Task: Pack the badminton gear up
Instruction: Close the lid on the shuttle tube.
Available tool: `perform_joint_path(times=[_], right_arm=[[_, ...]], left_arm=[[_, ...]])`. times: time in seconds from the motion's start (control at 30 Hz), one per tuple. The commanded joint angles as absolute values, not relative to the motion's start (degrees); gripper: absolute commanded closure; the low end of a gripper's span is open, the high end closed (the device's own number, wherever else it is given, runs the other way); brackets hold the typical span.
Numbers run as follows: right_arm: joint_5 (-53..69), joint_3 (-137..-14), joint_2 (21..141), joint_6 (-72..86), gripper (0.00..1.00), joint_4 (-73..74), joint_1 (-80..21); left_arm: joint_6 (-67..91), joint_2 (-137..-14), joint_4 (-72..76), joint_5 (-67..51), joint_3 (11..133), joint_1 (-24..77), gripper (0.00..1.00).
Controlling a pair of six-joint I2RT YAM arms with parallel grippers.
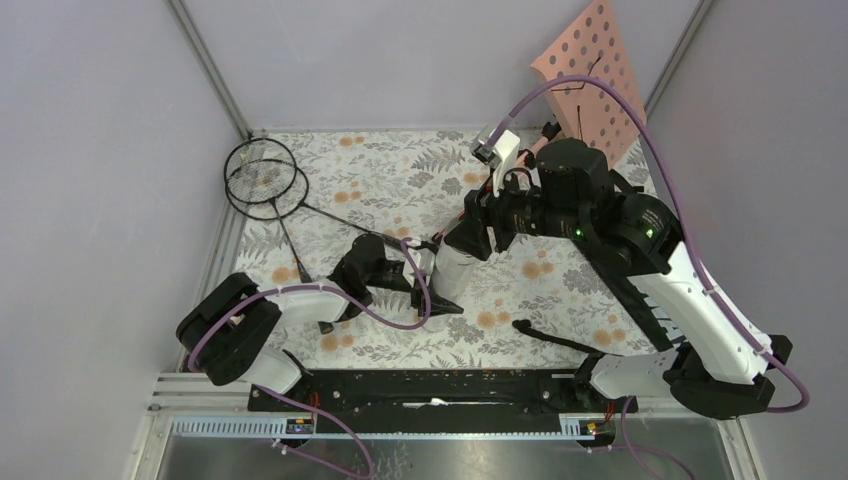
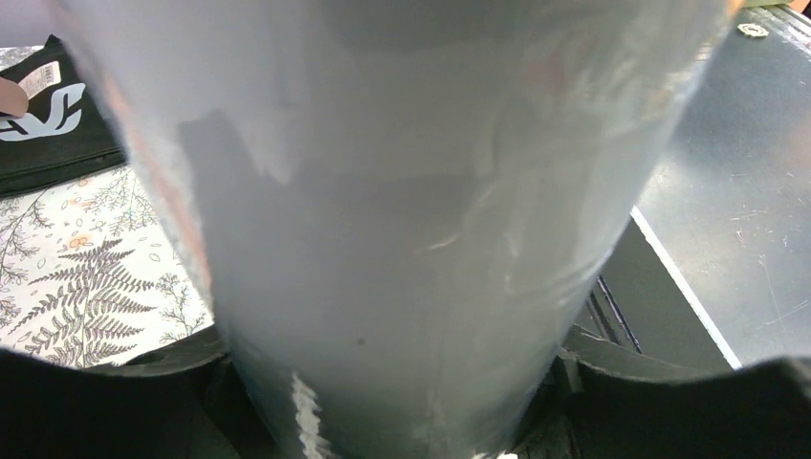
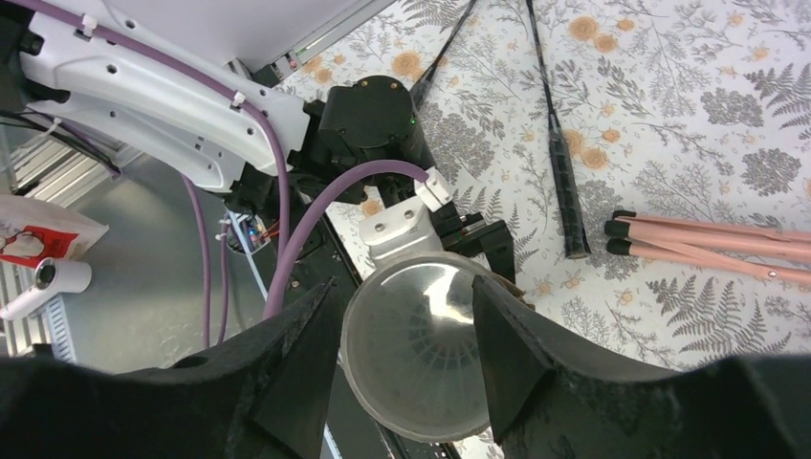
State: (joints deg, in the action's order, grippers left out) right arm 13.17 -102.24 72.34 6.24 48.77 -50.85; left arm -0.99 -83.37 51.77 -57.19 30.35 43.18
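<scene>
White tube [image 2: 402, 210]: standing roughly upright at the near middle of the bench, its capped mouth facing upward; something ribbed is showing deep inside, possibly a shuttlecock, though I cannot tell
Left end effector [image 1: 438, 285]: clamping the tube low on its body and holding it steady
Right end effector [image 3: 404, 287]: hanging just over the tube's mouth with its jaws spread, gripping nothing
Progress: looking early to midway, by my judgement; no loose shuttlecocks are showing on the cloth, so they may already be in the tube
Left to do: the capped tube is still outside the bag, the black bag [image 2: 43, 115] is lying on the cloth with nothing seen going into it, and the two rackets [image 1: 262, 175] are lying at the far left, heads overlapping, outside the bag
Bench [image 1: 400, 170]: wearing a pale cloth printed with grey ferns and orange flowers
Room: pale grey panels [image 1: 100, 150] are enclosing the bench, with a pink perforated stand [image 1: 590, 70] leaning at the far right corner
</scene>
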Motion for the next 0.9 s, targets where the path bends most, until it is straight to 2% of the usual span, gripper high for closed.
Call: perform_joint_path(times=[0.0,0.27,0.37,0.43,0.5,0.67,0.77,0.87], right_arm=[[17.8,-98.9,72.7,5.5,0.39,55.5,-51.4],[19.5,-93.1,65.6,3.7,0.25,48.5,-51.5],[17.8,-94.8,65.7,2.8,0.19,47.8,-51.5],[16.2,-97.0,66.0,2.2,0.12,47.4,-51.5],[12.9,-98.7,65.8,2.0,0.01,45.2,-51.4],[-0.5,-96.7,60.2,2.4,0.00,33.0,-51.4],[-13.6,-87.7,52.1,3.0,0.00,24.8,-51.4],[-29.0,-78.4,45.7,1.7,0.00,19.4,-51.4]], left_arm=[[-2.4,-82.8,57.0,-58.6,31.3,43.6,0.40],[-1.3,-83.2,56.5,-58.4,32.3,43.6,0.40],[-1.3,-83.1,55.3,-58.3,33.2,43.6,0.40],[-1.6,-83.3,53.9,-58.5,34.4,43.6,0.40],[-1.2,-83.3,51.1,-57.4,36.3,43.6,0.40],[3.2,-82.0,41.9,-49.6,41.0,43.5,0.40],[5.4,-79.1,33.5,-42.0,42.5,43.6,0.40],[8.8,-75.0,23.0,-29.7,44.9,43.6,0.39]])
